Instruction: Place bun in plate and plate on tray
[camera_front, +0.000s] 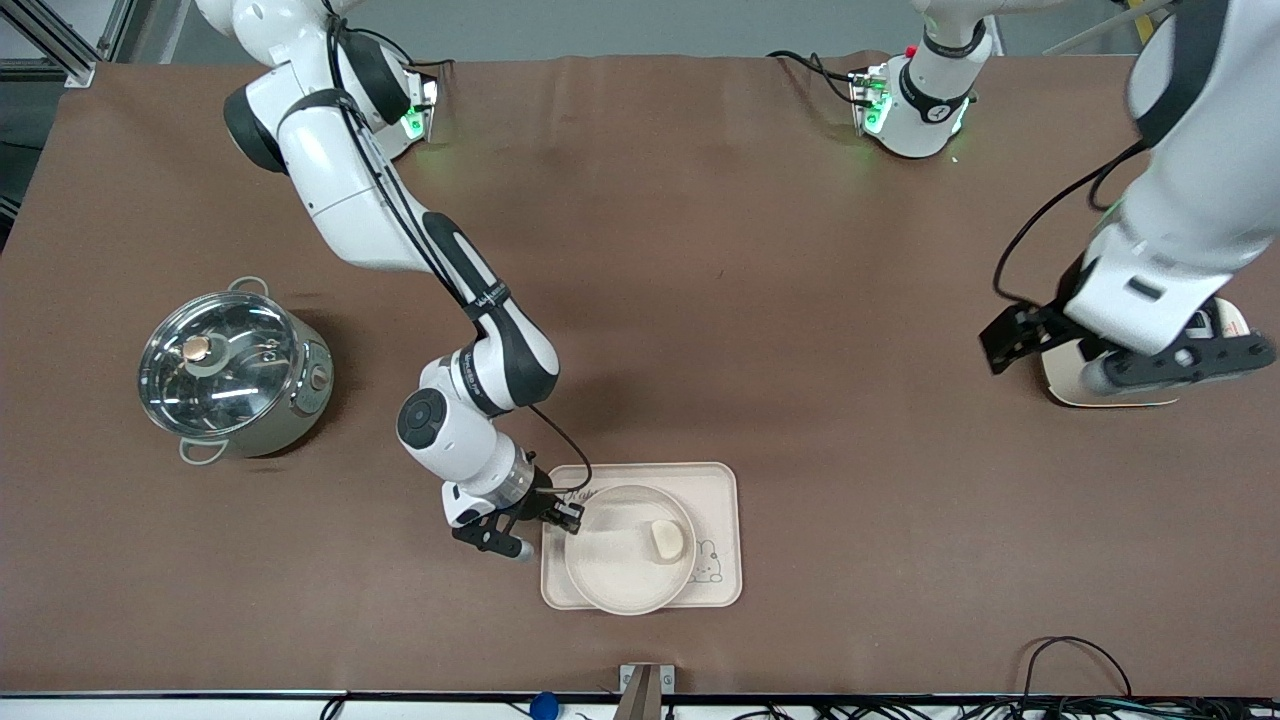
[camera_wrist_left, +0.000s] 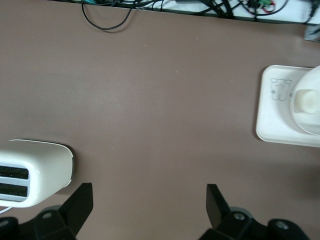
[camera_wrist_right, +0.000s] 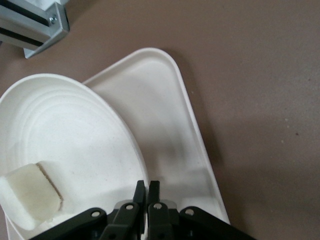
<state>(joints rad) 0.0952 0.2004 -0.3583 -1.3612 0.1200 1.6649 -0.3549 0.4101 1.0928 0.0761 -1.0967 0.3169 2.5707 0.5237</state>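
The round cream plate (camera_front: 615, 570) lies on the Rabbit tray (camera_front: 725, 500), with the pale bun (camera_front: 667, 541) in it toward the left arm's end. My right gripper (camera_front: 572, 520) is at the plate's rim on the side toward the right arm's end. In the right wrist view its jaws (camera_wrist_right: 147, 185) are shut on the rim of the plate (camera_wrist_right: 75, 135), with the bun (camera_wrist_right: 30, 195) and tray (camera_wrist_right: 160, 115) beside them. My left gripper (camera_front: 1128, 362) is moving, open and empty (camera_wrist_left: 149, 200) over a toaster. The tray (camera_wrist_left: 277, 125) and bun (camera_wrist_left: 306, 100) also show in the left wrist view.
A steel pot with a glass lid (camera_front: 235, 370) stands toward the right arm's end. A cream toaster (camera_wrist_left: 35, 170) sits under my left gripper at the left arm's end. A metal bracket (camera_front: 645, 690) is at the table's front edge, near the tray.
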